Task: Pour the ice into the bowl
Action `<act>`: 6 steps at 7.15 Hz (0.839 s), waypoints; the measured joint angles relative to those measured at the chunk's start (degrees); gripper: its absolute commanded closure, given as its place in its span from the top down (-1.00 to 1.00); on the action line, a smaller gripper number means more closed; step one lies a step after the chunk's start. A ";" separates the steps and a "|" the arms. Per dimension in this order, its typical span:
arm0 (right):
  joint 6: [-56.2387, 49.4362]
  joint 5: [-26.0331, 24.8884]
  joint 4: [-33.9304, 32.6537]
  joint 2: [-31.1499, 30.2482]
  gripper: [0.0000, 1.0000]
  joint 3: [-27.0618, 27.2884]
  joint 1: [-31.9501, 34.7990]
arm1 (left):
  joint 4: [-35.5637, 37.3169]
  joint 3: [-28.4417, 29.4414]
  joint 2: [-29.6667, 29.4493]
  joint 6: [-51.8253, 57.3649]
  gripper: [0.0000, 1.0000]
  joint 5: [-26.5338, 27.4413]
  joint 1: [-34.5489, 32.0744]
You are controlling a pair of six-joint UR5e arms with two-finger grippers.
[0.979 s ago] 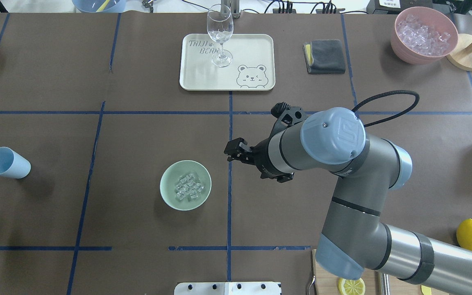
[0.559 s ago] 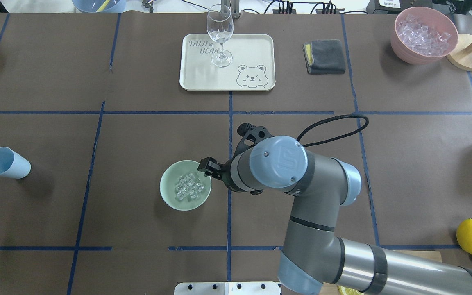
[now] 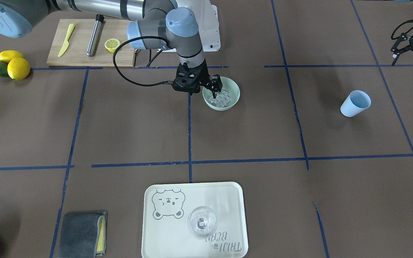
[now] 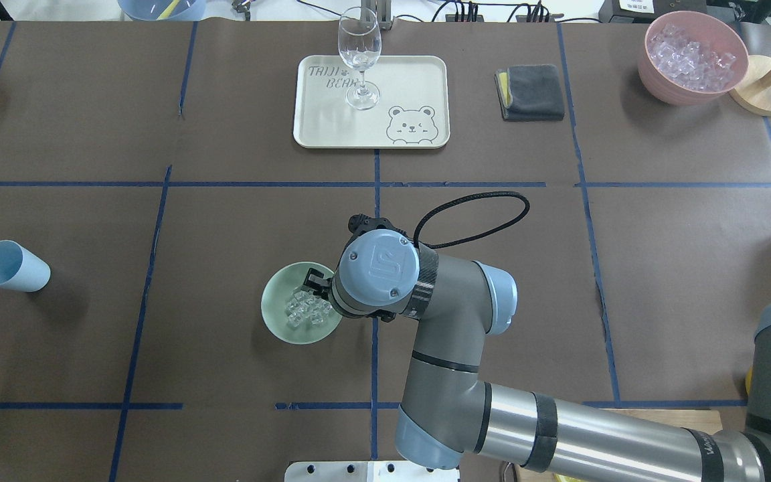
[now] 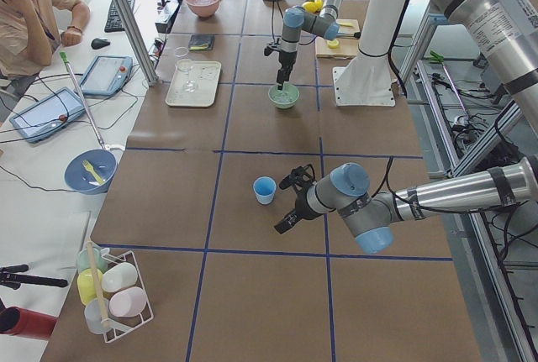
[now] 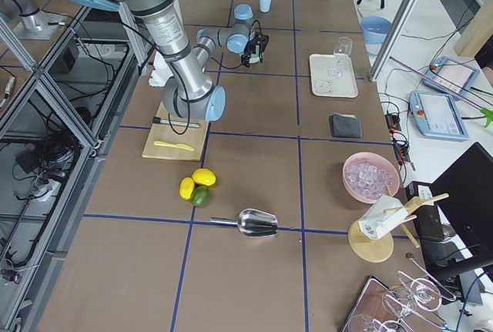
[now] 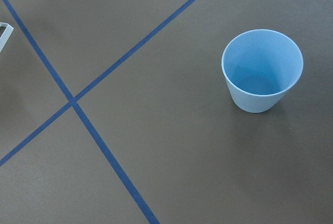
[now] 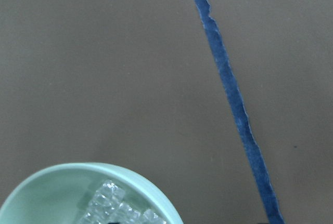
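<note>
Wrist [image 4: 379,281] hides most of R hand [image 4: 313,278] over bowl [image 4: 277,316].

From above, the right arm's round wrist covers most of the right tool [image 4: 315,282] and one side of the bowl [image 4: 272,318], so its jaws cannot be made out. The right wrist view cuts the bowl off at the bottom; little ice [image 8: 112,206] shows.

Brown table [image 4: 57,120] with bowl [image 4: 273,314], cup [image 4: 11,266], tray [image 4: 415,80], cloth [image 4: 533,90]
</note>
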 measured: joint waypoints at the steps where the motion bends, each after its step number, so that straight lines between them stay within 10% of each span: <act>1: -1.03 0.51 -0.13 0.07 -1.00 -0.24 -0.22 | -0.01 0.00 -0.05 -0.13 1.00 -0.01 -0.26; 6: -4.24 2.32 -4.02 -3.73 -1.00 8.89 0.58 | -0.14 0.18 0.02 -0.23 1.00 -0.02 -0.80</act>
